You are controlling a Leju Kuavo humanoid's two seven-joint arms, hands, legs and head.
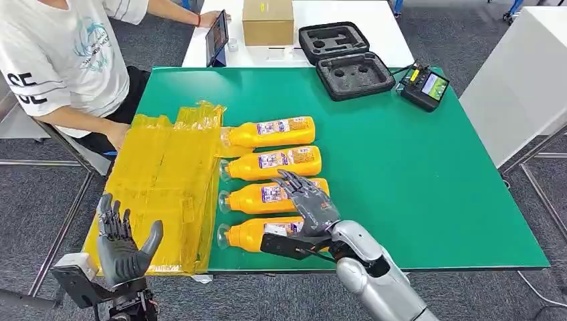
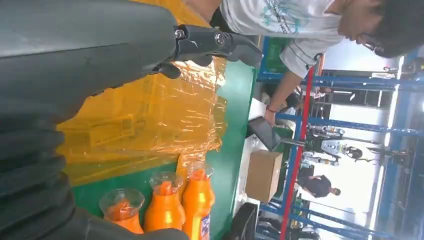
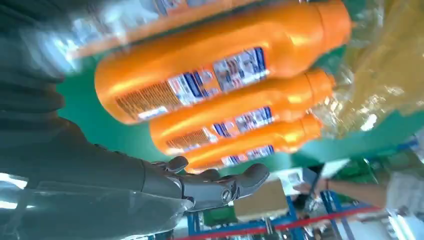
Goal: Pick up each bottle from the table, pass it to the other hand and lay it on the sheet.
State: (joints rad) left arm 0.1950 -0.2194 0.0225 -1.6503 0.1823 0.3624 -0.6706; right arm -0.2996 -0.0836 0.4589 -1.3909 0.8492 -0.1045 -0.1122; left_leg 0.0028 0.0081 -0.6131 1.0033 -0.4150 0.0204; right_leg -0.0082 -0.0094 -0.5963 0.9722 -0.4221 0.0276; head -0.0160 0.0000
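Note:
Several orange bottles lie side by side on the green table, caps toward the yellow sheet. My right hand hovers open, fingers spread, over the two nearest bottles: the nearest bottle and the one beyond it. The right wrist view has those bottles close under the fingers, with nothing gripped. My left hand is raised, palm open and empty, at the near left corner of the sheet. Its fingers show over the sheet in the left wrist view.
A person in a white shirt sits at the table's far left, one hand by the sheet. At the far edge are a black foam case, a controller, a cardboard box and a tablet. Bare green table lies to the right.

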